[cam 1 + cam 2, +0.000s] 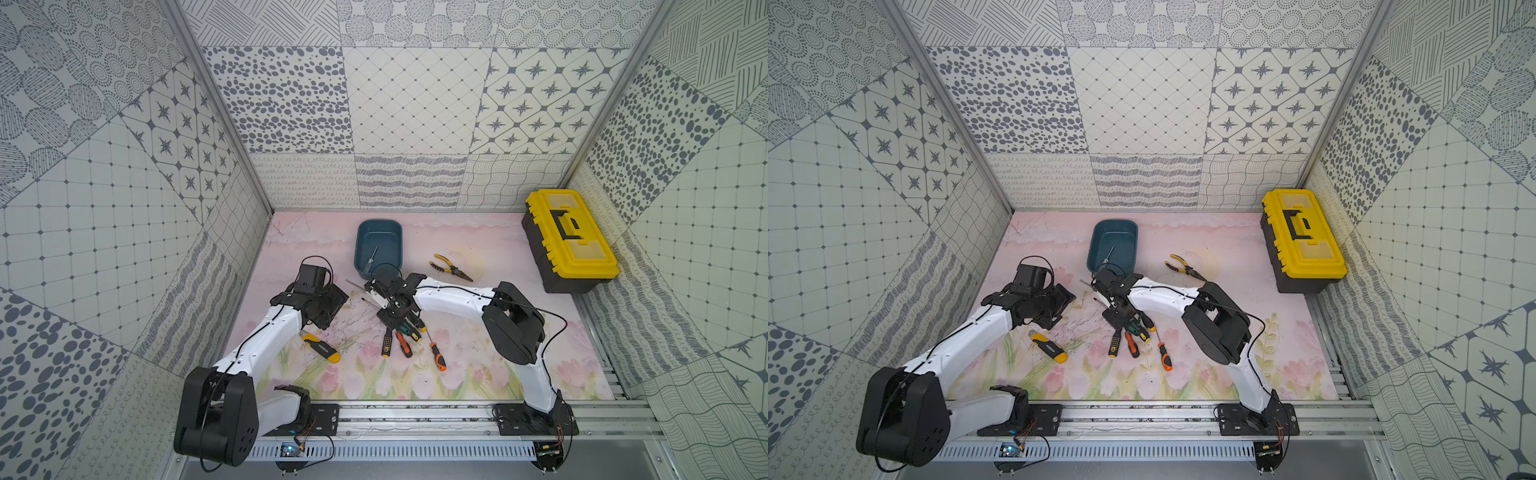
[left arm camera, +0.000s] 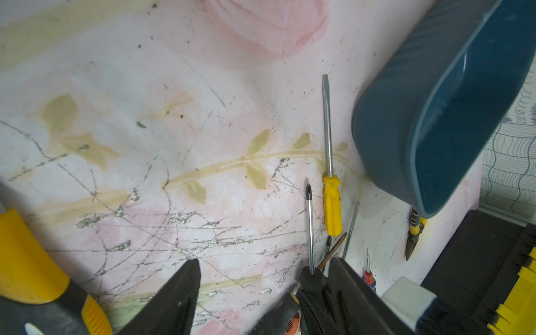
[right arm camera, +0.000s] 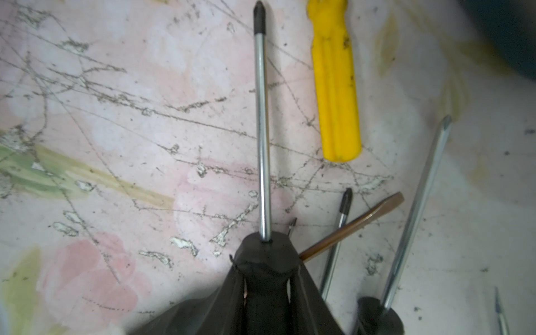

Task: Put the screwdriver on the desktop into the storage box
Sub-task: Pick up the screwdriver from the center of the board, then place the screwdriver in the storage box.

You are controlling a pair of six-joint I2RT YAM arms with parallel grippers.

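In both top views, one storage box (image 1: 388,245) holds one small screwdriver (image 1: 371,259). On the worktop (image 1: 478,353) are one pair of pliers (image 1: 451,268), one toolbox (image 1: 569,239) and one utility knife (image 1: 321,347).

Left wrist view: the left jaws stand wide with nothing between them.

Right wrist view: the right jaws clamp one black-handled screwdriver (image 3: 262,130), just beside one yellow-handled screwdriver (image 3: 336,87).
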